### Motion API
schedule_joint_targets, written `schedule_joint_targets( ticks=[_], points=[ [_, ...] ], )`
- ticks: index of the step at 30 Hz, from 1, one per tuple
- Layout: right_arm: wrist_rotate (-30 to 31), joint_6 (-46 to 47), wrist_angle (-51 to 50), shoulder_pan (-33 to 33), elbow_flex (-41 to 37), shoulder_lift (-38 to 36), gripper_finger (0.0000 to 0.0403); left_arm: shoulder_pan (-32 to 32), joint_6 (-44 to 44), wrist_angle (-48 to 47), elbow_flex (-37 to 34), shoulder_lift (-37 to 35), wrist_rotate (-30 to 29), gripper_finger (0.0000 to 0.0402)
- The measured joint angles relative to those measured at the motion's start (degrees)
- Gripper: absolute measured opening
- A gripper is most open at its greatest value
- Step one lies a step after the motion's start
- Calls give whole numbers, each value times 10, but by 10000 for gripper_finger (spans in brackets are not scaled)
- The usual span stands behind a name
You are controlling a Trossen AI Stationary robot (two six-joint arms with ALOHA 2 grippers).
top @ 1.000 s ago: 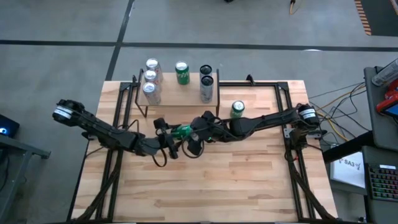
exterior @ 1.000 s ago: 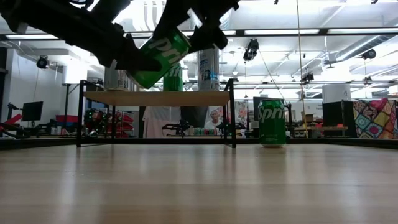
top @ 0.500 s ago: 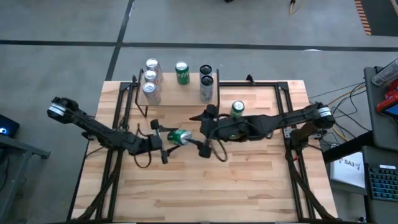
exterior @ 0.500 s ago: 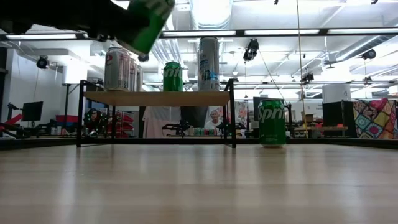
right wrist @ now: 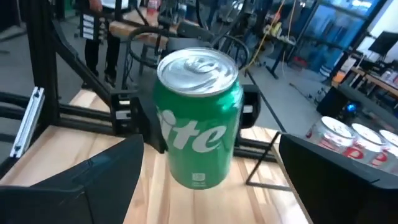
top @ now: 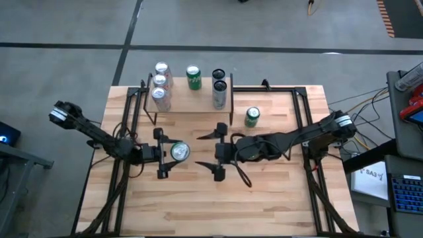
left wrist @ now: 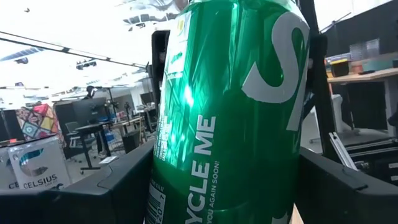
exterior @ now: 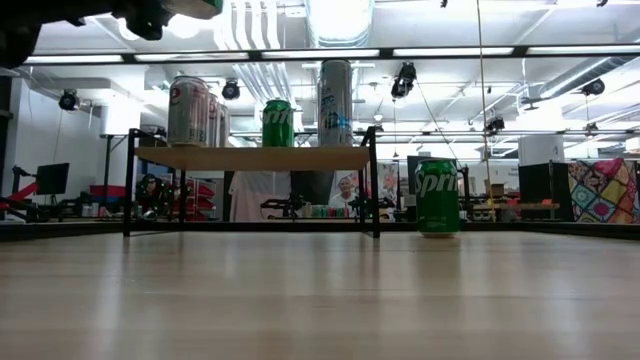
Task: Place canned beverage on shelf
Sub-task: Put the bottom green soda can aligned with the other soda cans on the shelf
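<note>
— So, nearest first: what does the held can (left wrist: pixel 224 112) look like?

— Glossy green with big white lettering and a small barcode near its base, as the left wrist view shows it, filling that picture. The left gripper (top: pixel 163 153) pinches it between its two dark fingers (left wrist: pixel 118 186), one on either side of the can's body.

— And from above?

— The high view shows only its silver top, upright, over the table's (top: pixel 264 198) left-middle, in front of the shelf (top: pixel 192 104) and apart from it. The right wrist view adds what the overhead cannot: the can's side and pull-tab lid together, lifted clear of the wood, with the left gripper's fingers clamped behind it.

— The right gripper (top: pixel 217 151)?

— Its jaws are spread wide and hold nothing. It faces the can from just beside it, not touching.

— What does the low view give?

— Little of the held can: only a green sliver at the upper edge with the dark arm. It does show the shelf side-on, a light plank on thin black legs, carrying silver cans (exterior: pixel 190 112), a green can (exterior: pixel 278 123) and a tall pale can (exterior: pixel 336 103).

— Anything farther off?

— Another green can (top: pixel 252 117) stands on the table to the right of the shelf, just beside its leg in the low view. From above, three silver-topped cans sit at the shelf's left end, the green one mid-back, and two dark-topped ones at the right.
</note>
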Motion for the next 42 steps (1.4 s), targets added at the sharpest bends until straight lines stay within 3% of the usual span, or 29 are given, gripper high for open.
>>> schedule_joint_targets(
  ticks=[7, 13, 27, 37, 42],
  points=[
    [-15, -14, 193, -4, -81, 6, 363, 0, -1, 2, -1, -1, 6, 289],
    [-16, -36, 323, -17, -95, 59, 363, 2, 2, 4, -1, 1, 4, 289],
    [-45, -36, 335, -29, -26, 123, 362, 4, 8, 7, -1, 5, -24, 289],
    [-86, -4, 334, -49, -23, 123, 285, 5, 7, 11, -1, 6, -34, 289],
    [-83, -7, 333, -49, -23, 123, 280, 4, 8, 9, -1, 8, -34, 289]
  ],
)
